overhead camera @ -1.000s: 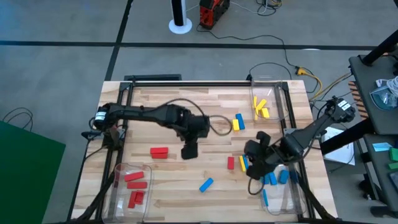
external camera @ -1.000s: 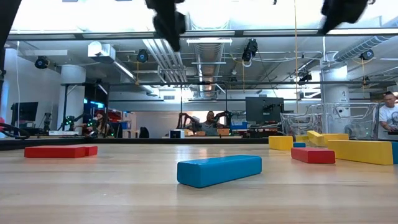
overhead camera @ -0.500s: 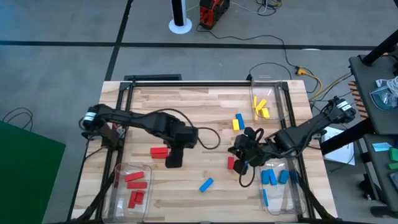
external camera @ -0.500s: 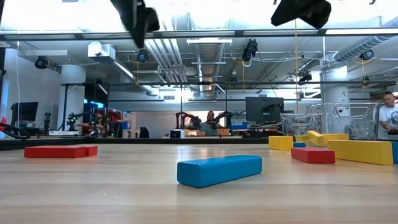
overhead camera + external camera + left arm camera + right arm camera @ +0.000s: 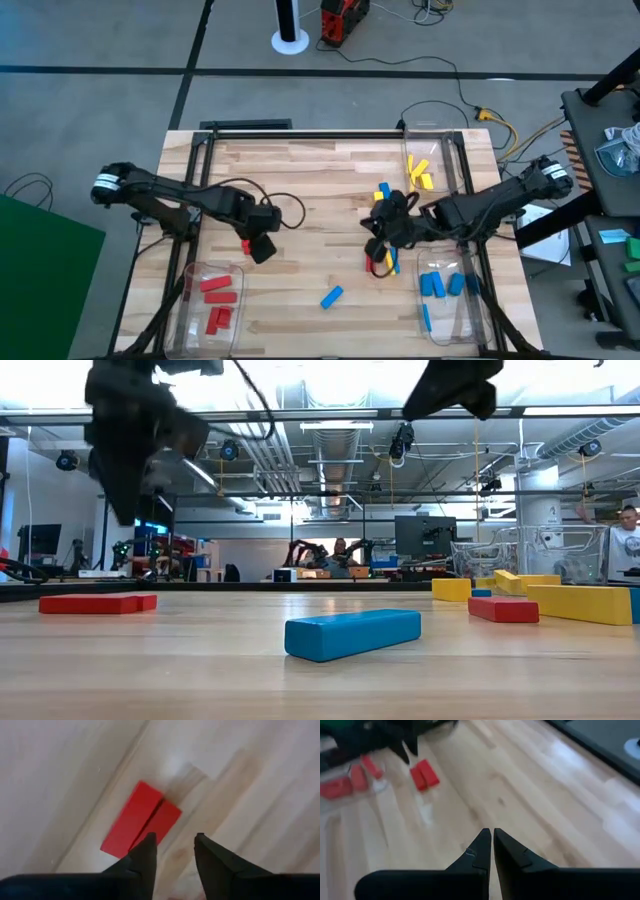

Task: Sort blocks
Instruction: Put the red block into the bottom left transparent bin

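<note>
A: What lay at the far left?

B: A clear bin (image 5: 196,300) at the near-left corner, with four red blocks (image 5: 216,290) already in it. Just beyond it the left gripper (image 5: 259,247) hung over a loose red block (image 5: 141,819) on the wood.

A: How did that block lie to the fingers?

B: In the left wrist view it sat just ahead of the tips and a little off to one side. Its long axis ran slantwise, not square across the gap. I judged the wrist would need a turn, so the fingers could close across the narrow width. The fingers stood apart at a middling width, holding nothing.

A: Which arm was nearer to it?

B: The left, plainly. The right was well apart, across the table.

A: And further right?

B: A blue block (image 5: 331,296) lay alone near the front edge. The right gripper (image 5: 385,236) hovered mid-table over a red and a yellow block (image 5: 381,196). Its fingers were pressed together, empty.

A: The rest?

B: A bin at the near-right held blue blocks (image 5: 432,285). One at the far-right held yellow ones (image 5: 419,174). The sorting looked well along, with a few blocks loose.
</note>
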You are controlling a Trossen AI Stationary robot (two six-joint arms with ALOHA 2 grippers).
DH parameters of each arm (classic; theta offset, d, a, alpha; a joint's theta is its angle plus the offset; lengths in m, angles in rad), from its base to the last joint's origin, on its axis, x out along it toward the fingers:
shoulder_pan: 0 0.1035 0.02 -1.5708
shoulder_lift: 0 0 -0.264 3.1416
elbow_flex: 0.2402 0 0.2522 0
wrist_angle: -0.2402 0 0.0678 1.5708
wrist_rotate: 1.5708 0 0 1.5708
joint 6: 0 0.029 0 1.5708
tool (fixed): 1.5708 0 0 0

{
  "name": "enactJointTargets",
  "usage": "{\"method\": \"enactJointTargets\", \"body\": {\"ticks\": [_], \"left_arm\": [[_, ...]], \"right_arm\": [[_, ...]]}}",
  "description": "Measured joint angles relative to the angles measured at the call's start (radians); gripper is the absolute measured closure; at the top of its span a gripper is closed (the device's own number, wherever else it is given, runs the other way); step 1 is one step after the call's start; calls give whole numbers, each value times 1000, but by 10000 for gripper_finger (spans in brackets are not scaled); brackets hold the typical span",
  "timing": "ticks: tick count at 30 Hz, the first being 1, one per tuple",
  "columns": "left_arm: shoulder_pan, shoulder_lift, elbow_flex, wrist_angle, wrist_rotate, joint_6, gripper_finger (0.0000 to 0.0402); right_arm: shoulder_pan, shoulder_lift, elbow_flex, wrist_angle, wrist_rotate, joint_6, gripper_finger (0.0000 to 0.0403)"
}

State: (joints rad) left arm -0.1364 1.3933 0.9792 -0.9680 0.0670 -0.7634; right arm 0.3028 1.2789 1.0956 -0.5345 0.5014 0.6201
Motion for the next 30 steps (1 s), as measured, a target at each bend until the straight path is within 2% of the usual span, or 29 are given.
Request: {"method": "enactJointTargets", "body": {"ticks": [6,8,21,30], "left_arm": [[6,33,-85,63,-2,72,381],[15,44,-95,78,-2,91,396],[61,77,-169,185,1,213,401],[65,77,-232,256,-1,199,401]], "right_arm": [[-68,-1,21,50,-3,-63,390],[-82,-1,30,55,-4,-75,390],[-99,-3,34,54,-7,-82,390],[-99,-3,33,54,-7,-82,390]]}}
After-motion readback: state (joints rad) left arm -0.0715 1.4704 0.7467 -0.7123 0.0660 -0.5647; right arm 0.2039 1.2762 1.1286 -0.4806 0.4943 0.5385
